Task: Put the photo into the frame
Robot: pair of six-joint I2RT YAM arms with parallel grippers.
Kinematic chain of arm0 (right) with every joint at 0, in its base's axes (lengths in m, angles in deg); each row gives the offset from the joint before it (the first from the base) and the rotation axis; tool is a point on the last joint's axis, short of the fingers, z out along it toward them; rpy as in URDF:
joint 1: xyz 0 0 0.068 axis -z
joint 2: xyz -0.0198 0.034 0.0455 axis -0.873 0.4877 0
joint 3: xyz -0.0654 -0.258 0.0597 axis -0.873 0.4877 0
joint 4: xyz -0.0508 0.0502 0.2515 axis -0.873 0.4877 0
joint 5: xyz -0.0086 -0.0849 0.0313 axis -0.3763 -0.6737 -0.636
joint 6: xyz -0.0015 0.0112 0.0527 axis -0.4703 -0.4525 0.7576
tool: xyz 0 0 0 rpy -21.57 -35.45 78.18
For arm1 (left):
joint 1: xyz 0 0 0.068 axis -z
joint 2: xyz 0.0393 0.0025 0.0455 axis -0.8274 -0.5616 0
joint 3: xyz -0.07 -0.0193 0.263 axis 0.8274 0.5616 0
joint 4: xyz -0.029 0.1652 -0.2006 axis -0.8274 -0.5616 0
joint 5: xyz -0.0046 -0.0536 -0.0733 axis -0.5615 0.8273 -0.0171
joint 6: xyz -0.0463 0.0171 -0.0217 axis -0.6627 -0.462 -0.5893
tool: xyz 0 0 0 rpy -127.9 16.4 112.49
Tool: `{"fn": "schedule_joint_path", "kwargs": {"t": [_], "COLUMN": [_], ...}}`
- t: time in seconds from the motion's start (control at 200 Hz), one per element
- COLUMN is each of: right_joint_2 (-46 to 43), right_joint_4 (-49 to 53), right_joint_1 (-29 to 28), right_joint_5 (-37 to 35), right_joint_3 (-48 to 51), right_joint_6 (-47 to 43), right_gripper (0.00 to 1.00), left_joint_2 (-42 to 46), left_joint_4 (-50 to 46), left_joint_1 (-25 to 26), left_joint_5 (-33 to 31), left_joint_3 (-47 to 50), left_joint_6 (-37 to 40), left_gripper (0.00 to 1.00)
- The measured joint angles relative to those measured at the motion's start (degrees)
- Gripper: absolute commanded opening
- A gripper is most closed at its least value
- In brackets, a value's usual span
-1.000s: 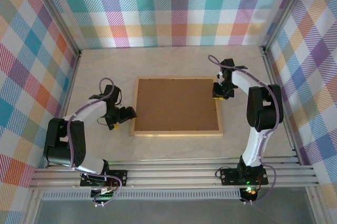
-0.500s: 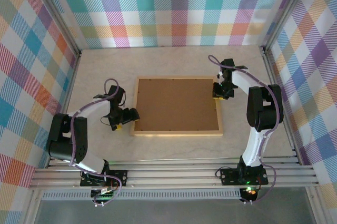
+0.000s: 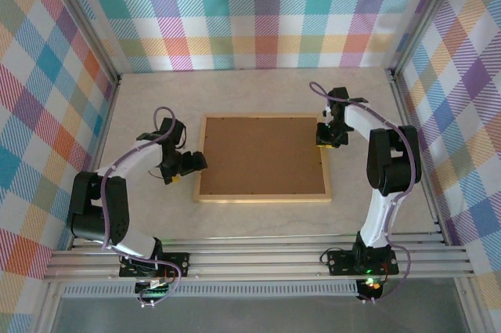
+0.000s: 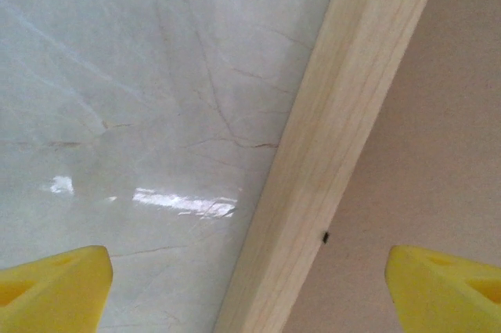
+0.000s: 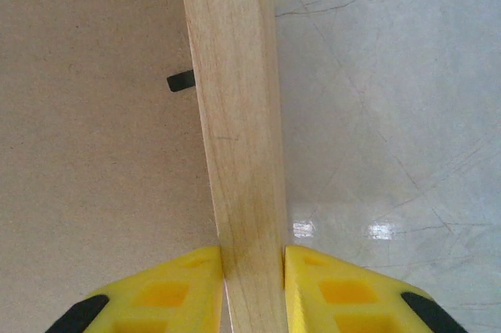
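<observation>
Tabletop (image 3: 156, 98): right jaws tight on frame (image 5: 235, 114)

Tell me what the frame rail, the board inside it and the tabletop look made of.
The frame: light wood, matte, fine grain lines running along the rail. The backing board: probably pressed fibreboard; brown, dull, finely speckled, no grain. The table: glossy, pale marble pattern with thin veins and bright reflections; stone or laminate, cannot tell.

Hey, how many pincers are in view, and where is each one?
2. The left pincer is open, straddling the left rail of the frame; the right pincer is shut on its right rail.
</observation>
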Motion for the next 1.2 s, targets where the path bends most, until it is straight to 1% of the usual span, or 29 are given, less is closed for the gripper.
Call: {"fn": "schedule_joint_path", "kwargs": {"t": [0.27,0.55,0.885,1.075,1.2], "right_joint_2": [0.0,0.0,0.0,0.0,0.0], "right_joint_4": [0.0,0.0,0.0,0.0,0.0], "right_joint_1": [0.0,0.0,0.0,0.0,0.0], "right_joint_5": [0.0,0.0,0.0,0.0,0.0], "right_joint_3": [0.0,0.0,0.0,0.0,0.0], "right_joint_6": [0.0,0.0,0.0,0.0,0.0], "right_gripper": [0.27,0.27,0.27,0.27,0.27], "left_joint_2": [-0.4,-2.9,-3.1,-2.8,-3.5], "left_joint_4": [-0.5,0.0,2.8,5.8,6.6], "left_joint_1": [-0.4,-0.4,-0.4,-0.3,0.5], "left_joint_5": [-2.4,-2.4,0.6,2.3,1.5], "left_joint_3": [0.0,0.5,2.4,4.5,4.9], "left_joint_6": [0.3,0.3,-0.7,-2.8,-3.7], "left_gripper": [0.91,0.90,0.90,0.90,0.89]}}
